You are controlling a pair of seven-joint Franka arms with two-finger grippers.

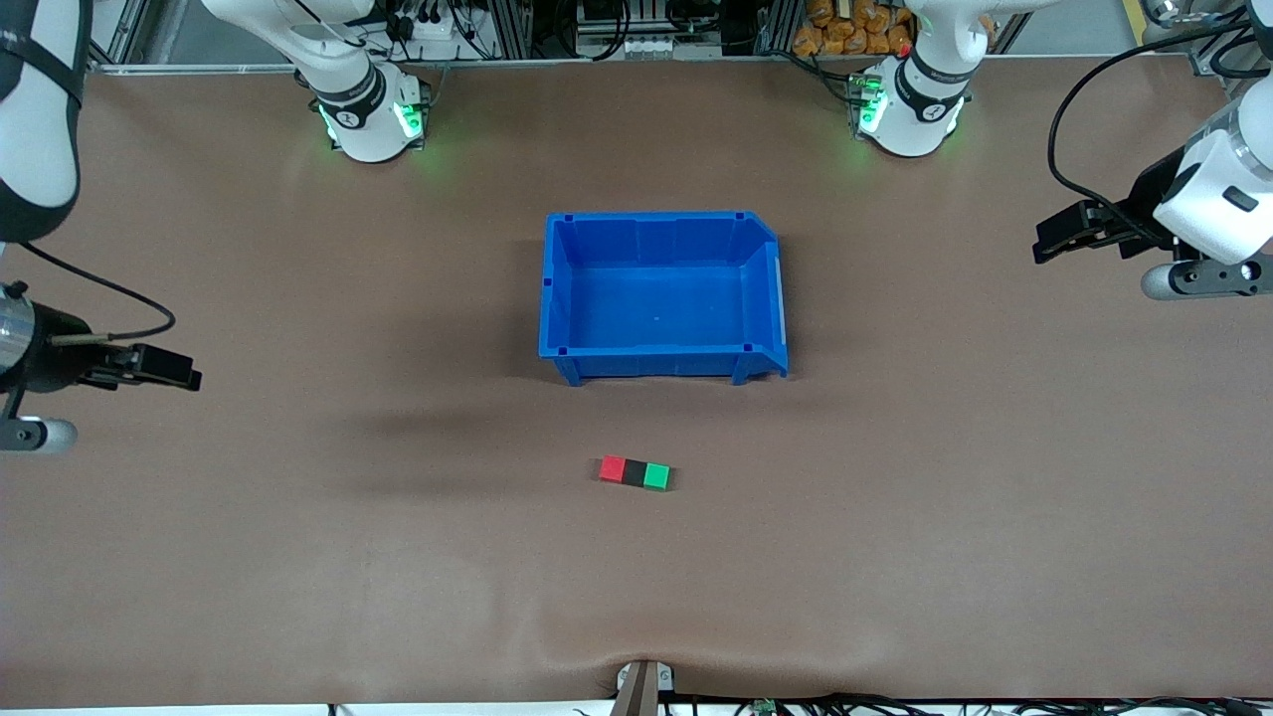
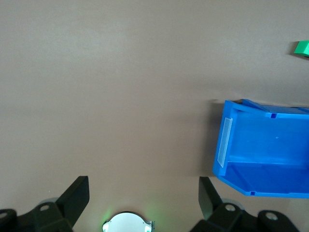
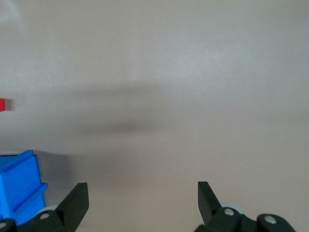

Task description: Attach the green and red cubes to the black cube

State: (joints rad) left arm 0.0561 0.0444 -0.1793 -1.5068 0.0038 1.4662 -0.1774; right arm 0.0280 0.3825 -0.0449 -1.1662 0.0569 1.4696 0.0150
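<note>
You are seeing the small matte black cube (image 1: 634, 473) sitting nearer the front camera than the blue plastic bin (image 1: 661, 355), touching the bright red cube (image 1: 613, 469) and bright green cube (image 1: 656, 476) in one row along the table's length; the left gripper (image 1: 1059, 234) and right gripper (image 1: 174, 370) are hanging wide and empty over the two table ends, about equally distant.

Three small cubes of equal size lay in one straight row on the brown table (image 1: 298, 557), flat on their faces and touching side to side. The red cube (image 1: 613, 468) sat at the end toward the right arm's end of the table, the black cube (image 1: 634, 472) in the middle, and the green cube (image 1: 656, 476) at the end toward the left arm's end. The row ran slightly askew, its green end a little nearer the front camera than its red end. The black cube was matte; the other two were bright. The row lay nearer the front camera than the blue bin (image 1: 661, 363), apart from it.
</note>
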